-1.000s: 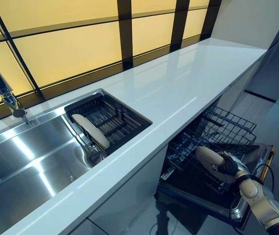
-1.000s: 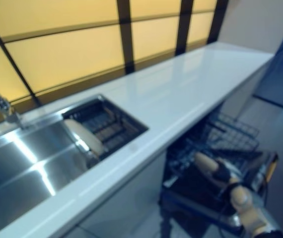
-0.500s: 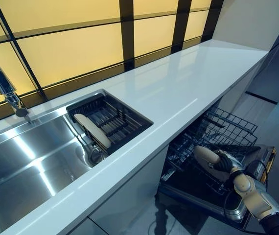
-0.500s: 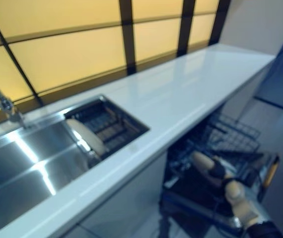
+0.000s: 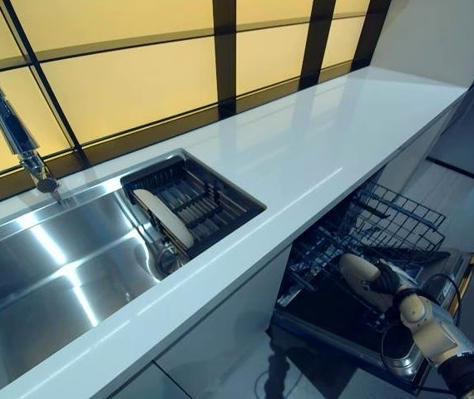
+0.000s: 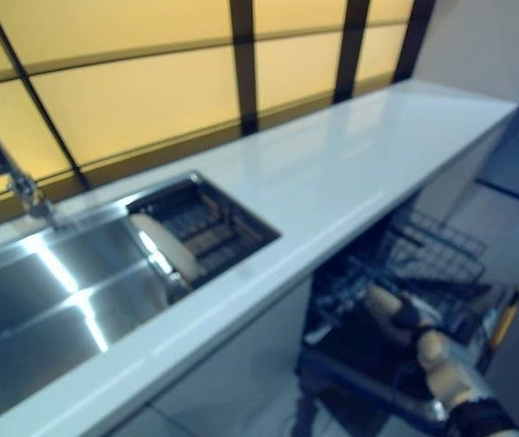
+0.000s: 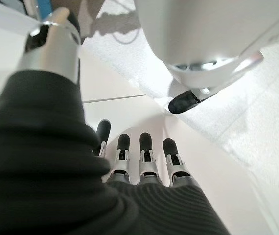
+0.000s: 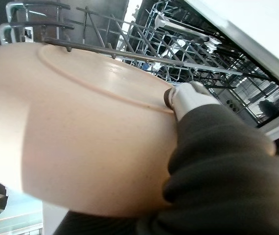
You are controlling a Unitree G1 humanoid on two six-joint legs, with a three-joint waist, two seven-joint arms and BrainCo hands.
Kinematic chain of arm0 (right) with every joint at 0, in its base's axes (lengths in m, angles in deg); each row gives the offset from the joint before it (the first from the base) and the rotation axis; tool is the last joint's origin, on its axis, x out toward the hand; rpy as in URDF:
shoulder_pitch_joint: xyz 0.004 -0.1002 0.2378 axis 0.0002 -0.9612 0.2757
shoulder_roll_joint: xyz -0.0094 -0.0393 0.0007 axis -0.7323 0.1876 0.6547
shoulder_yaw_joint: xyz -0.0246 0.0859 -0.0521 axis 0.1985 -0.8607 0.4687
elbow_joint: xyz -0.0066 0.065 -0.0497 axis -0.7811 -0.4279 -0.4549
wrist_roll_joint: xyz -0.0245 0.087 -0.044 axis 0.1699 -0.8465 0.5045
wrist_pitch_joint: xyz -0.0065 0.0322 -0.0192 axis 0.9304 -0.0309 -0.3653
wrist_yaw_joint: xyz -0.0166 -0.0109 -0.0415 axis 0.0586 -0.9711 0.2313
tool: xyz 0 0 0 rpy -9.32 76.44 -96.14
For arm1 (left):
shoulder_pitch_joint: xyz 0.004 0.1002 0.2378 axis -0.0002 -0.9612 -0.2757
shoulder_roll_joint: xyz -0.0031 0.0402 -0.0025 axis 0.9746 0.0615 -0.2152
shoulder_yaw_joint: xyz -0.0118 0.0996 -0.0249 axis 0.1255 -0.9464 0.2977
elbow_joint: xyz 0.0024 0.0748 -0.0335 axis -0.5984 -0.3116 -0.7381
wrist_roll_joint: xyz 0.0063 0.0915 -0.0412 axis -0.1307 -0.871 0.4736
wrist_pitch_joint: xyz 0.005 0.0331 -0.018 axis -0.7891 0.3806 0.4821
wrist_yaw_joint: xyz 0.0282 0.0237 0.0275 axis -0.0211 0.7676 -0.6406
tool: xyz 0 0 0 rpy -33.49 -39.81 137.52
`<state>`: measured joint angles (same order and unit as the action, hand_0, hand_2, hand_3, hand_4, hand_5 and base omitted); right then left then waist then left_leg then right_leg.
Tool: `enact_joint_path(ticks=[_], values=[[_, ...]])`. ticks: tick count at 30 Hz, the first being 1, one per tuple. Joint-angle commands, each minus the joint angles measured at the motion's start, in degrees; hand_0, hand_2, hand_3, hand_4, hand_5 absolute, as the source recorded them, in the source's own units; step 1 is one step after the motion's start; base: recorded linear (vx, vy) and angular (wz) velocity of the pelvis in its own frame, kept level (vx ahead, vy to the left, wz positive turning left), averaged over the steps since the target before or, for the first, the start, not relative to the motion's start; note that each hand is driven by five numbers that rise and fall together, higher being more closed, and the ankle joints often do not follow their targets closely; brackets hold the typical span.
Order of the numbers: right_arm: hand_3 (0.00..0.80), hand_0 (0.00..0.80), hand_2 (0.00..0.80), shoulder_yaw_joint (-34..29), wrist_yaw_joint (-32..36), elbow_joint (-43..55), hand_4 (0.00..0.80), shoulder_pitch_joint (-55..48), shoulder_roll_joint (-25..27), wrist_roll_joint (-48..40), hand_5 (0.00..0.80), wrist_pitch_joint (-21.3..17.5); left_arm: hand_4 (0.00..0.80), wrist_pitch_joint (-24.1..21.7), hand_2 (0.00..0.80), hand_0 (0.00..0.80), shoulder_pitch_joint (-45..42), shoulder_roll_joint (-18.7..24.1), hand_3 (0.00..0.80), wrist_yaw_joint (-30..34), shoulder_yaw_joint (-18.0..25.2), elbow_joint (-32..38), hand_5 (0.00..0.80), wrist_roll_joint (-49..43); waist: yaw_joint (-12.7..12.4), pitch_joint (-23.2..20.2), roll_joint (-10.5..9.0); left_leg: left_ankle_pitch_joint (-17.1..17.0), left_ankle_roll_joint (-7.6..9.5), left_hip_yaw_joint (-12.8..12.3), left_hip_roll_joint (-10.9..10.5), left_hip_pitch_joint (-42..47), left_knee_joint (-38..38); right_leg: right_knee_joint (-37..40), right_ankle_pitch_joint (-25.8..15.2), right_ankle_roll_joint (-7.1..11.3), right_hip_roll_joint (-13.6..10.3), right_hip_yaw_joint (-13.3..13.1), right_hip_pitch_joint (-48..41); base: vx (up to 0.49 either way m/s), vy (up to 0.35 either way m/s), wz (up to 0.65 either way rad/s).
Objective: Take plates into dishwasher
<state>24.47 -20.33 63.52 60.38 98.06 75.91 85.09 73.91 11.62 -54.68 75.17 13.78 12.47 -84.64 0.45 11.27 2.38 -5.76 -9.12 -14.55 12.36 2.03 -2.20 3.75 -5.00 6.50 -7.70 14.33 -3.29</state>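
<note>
Down at the dishwasher rack [image 5: 370, 229], my right hand [image 5: 387, 283] pinches the plate [image 5: 360, 273] by its rim; it looks rigid, slick and breakable, so I'd grip firmly. Left hand [image 7: 144, 161] relaxed, empty.

You have the sink [image 5: 46, 266] left, its rack [image 5: 194, 204] holding a plate [image 5: 164, 219], and the dishwasher [image 5: 370, 241] lower right under the counter [image 5: 320, 141].

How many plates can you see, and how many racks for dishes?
Plates: 2, one in the right hand over the dishwasher rack, one standing in the sink rack.
Racks: 2.
Total: 4 things.
</note>
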Motion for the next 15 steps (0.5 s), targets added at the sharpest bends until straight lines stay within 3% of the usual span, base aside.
enact_joint_path(ticks=[1,15], values=[[0.8,0.8,0.8,2.4,-2.8,-0.7,0.8,9.2,0.9,-1.0,0.8,-0.2,0.0,-1.9,0.0,0.0,7.6,5.0,0.0,-0.6,-1.6,2.5,0.0,0.4,-2.2,2.8,-0.23,-1.8,0.73,2.5,0.3,-5.7,3.8,-13.6,7.6,-0.42,-2.2,2.1,4.1,-0.064,-0.04,0.14],[0.8,0.8,0.8,8.2,-3.7,-6.6,0.8,23.6,4.4,-4.0,0.8,0.7,0.0,-4.4,0.0,0.0,13.2,5.5,0.0,-0.3,-6.1,6.1,0.0,4.7,-3.7,9.9,3.13,-3.5,0.52,5.7,1.2,-13.5,6.7,-26.0,11.1,-2.04,-3.6,2.2,15.2,-0.109,-0.044,0.07]])
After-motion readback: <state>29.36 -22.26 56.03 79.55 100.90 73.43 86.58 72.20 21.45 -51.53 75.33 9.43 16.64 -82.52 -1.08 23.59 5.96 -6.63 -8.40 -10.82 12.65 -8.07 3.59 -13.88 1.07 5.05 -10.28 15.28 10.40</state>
